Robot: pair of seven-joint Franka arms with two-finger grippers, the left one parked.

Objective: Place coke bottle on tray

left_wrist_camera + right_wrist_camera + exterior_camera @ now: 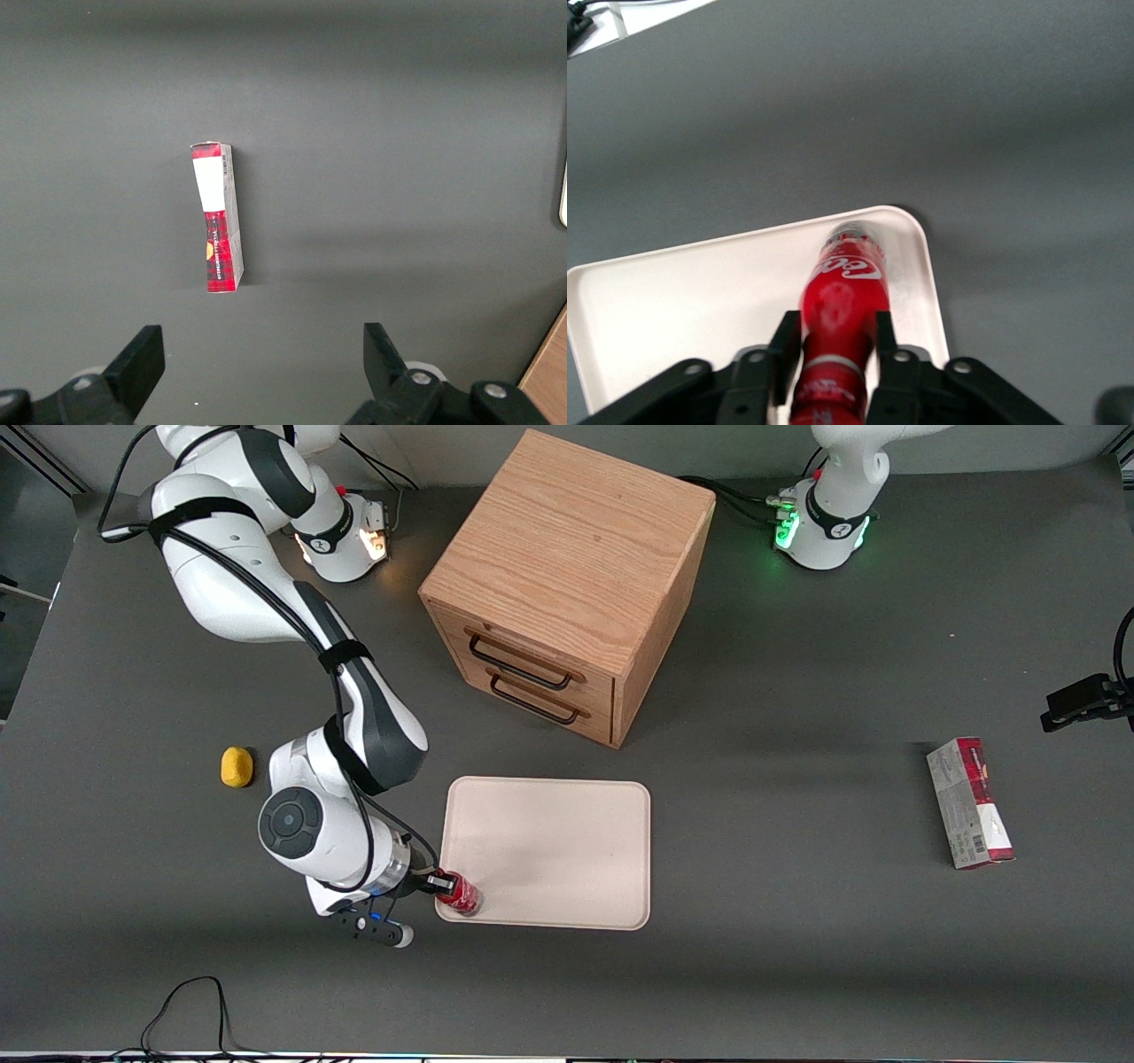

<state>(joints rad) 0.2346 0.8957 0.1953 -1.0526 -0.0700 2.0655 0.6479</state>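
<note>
Gripper (833, 354) pinches the bottle (840, 310) near its cap, lower left of the front view, over the tray's (567, 824) corner; probably light, rigid, slippery.

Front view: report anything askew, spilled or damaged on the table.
No spill or damage shows. The carton lies flat toward the parked arm's end. The gripper holds the coke bottle over the corner of the tray nearest the camera; I cannot tell whether it touches.
</note>
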